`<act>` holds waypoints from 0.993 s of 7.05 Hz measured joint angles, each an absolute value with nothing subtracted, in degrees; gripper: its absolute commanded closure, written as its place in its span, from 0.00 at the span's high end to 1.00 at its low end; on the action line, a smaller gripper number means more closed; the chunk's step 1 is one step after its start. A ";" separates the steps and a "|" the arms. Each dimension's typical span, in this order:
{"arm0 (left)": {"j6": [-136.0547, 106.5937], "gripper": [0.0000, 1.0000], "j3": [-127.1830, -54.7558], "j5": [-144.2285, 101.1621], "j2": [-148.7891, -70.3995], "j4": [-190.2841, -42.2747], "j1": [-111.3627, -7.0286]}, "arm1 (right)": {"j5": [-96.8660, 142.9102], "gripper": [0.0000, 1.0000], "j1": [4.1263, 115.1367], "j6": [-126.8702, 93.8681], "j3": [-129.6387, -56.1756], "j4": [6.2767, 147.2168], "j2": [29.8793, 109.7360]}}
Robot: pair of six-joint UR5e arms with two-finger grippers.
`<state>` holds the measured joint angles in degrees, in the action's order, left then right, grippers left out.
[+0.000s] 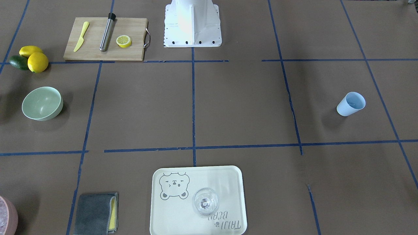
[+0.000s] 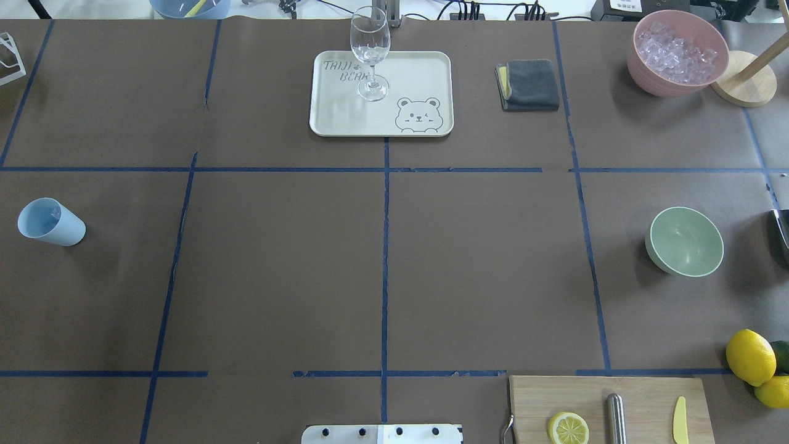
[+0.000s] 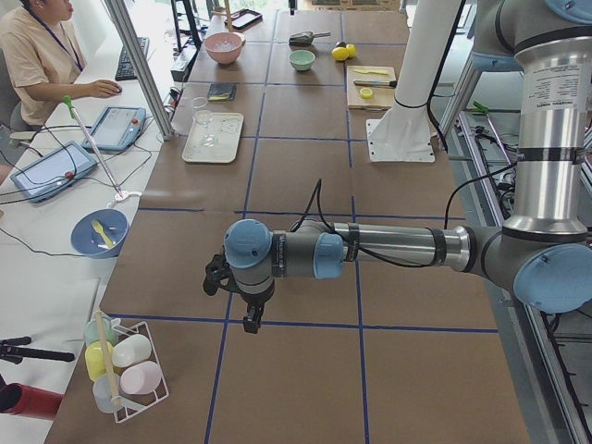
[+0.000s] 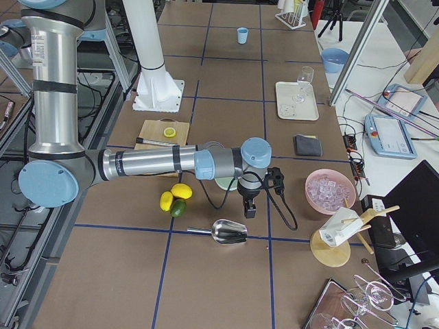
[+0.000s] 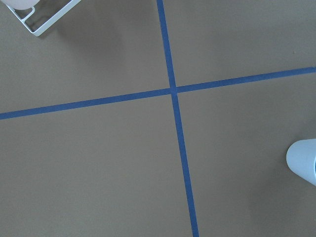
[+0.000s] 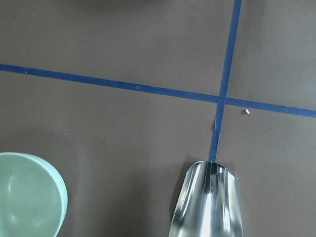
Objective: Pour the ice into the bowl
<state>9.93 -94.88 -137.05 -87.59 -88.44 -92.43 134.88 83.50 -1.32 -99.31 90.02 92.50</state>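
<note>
The mint-green bowl (image 2: 684,242) is seen upright and empty on the right side of the table, beyond the lemons (image 2: 750,356) and the wooden cutting board (image 2: 641,401). The light blue cup (image 2: 50,222) is set at the far left of the table, well apart from the bowl. A faint glossy glint inside it shows, but no ice can be made out. The left gripper (image 3: 250,322) is held pointing down over bare table near the cup, which shows at the right edge of the left wrist view. Whether its fingers are wide or narrow cannot be told from the side view. The right gripper (image 4: 248,211) is hung pointing down near the bowl and a metal scoop (image 4: 230,232) that lies on the table, and its opening cannot be told either. A pink tub (image 2: 677,52) of whitish ice is placed at the far right corner, and a wine glass (image 2: 370,52) is stood on a cream tray (image 2: 419,74) at the far middle
</note>
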 measured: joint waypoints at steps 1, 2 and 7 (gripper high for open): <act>10.03 1.00 -95.23 -136.93 -87.58 -88.53 -92.48 | 134.90 1.00 83.50 -1.32 -99.32 90.01 92.56; 10.23 1.00 -96.04 -136.73 -87.58 -88.57 -92.55 | 134.93 1.00 83.50 -1.32 -99.34 90.00 92.58; 10.86 1.00 -99.11 -137.03 -84.63 -89.32 -92.59 | 137.56 1.00 82.92 -1.39 -99.54 89.30 92.97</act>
